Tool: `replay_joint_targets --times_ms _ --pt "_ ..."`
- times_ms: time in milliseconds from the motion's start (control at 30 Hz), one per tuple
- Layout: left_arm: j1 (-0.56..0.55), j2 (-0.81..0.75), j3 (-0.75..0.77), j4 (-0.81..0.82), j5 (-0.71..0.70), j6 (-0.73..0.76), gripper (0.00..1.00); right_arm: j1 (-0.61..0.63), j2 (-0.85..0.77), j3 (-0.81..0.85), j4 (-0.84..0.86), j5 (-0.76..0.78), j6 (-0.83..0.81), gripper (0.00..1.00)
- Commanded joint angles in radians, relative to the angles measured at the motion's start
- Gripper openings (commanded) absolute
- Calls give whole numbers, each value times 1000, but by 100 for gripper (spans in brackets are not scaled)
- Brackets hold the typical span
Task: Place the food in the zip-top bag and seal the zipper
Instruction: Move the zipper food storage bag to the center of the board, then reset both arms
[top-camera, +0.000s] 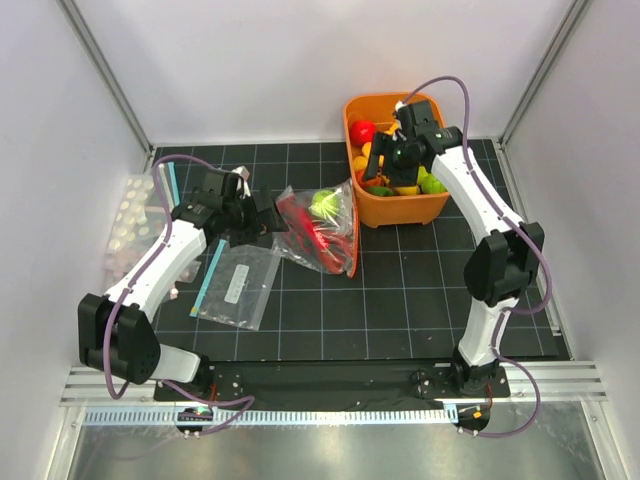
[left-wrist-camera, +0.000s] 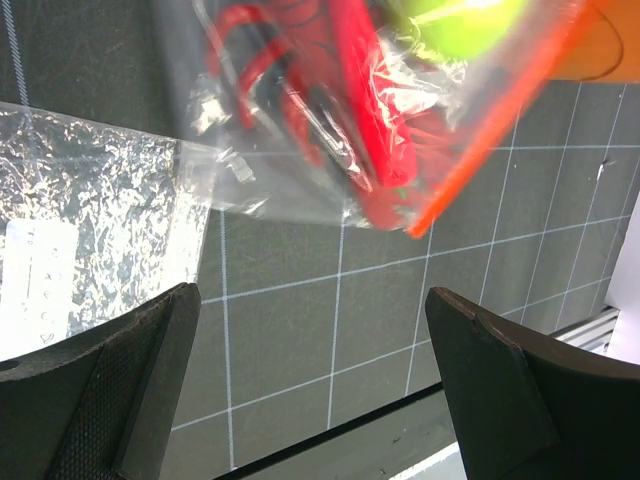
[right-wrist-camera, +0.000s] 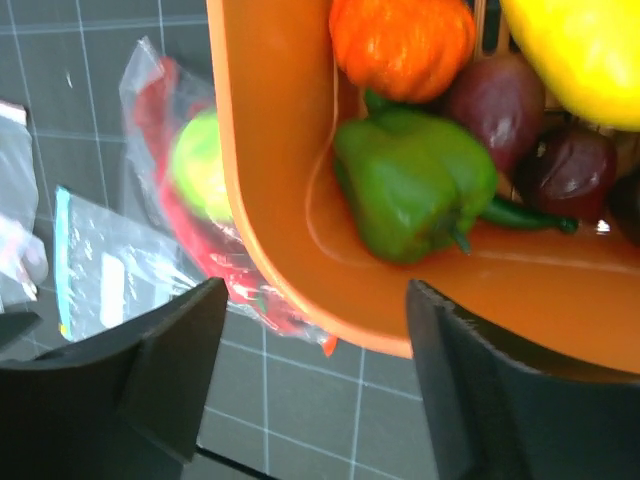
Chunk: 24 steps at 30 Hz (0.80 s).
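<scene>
The zip-top bag (top-camera: 318, 232) lies crumpled on the dark mat just left of the orange bin. Through the plastic show the red lobster (top-camera: 305, 228) and the light-green fruit (top-camera: 322, 205). Its red-orange zipper (top-camera: 355, 235) runs along the side facing the bin; I cannot tell whether it is pressed shut. My left gripper (top-camera: 270, 222) stands open at the bag's left end. In the left wrist view the bag (left-wrist-camera: 300, 170), lobster (left-wrist-camera: 350, 100), fruit (left-wrist-camera: 455, 20) and zipper (left-wrist-camera: 490, 140) lie beyond the empty left gripper (left-wrist-camera: 312, 340). My right gripper (right-wrist-camera: 315, 340) hangs open and empty over the bin's rim.
The orange bin (top-camera: 437, 208) holds a green pepper (right-wrist-camera: 410, 185), an orange pumpkin (right-wrist-camera: 400, 40), a yellow piece (right-wrist-camera: 580, 50) and dark red pieces (right-wrist-camera: 500, 100). A flat clear bag with a teal strip (top-camera: 235, 285) lies under my left arm. A pale packet (top-camera: 135, 215) sits at the mat's left edge.
</scene>
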Motion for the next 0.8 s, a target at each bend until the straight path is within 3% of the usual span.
replay_joint_targets --times_ms 0,300,500,600,767 --pt "7 -21 53 -16 3 12 100 11 -199 -131 125 -17 -13 80" --pt "5 -222 -7 36 -29 21 100 11 -589 -591 278 66 78 89" --pt "5 -416 -198 163 -35 -61 100 13 -937 -912 378 136 204 92" --pt "5 -527 -277 214 -58 -25 100 11 -1087 -1050 404 159 237 95" --pt "5 -657 -384 194 -86 21 100 13 -1191 -1133 343 218 237 96"
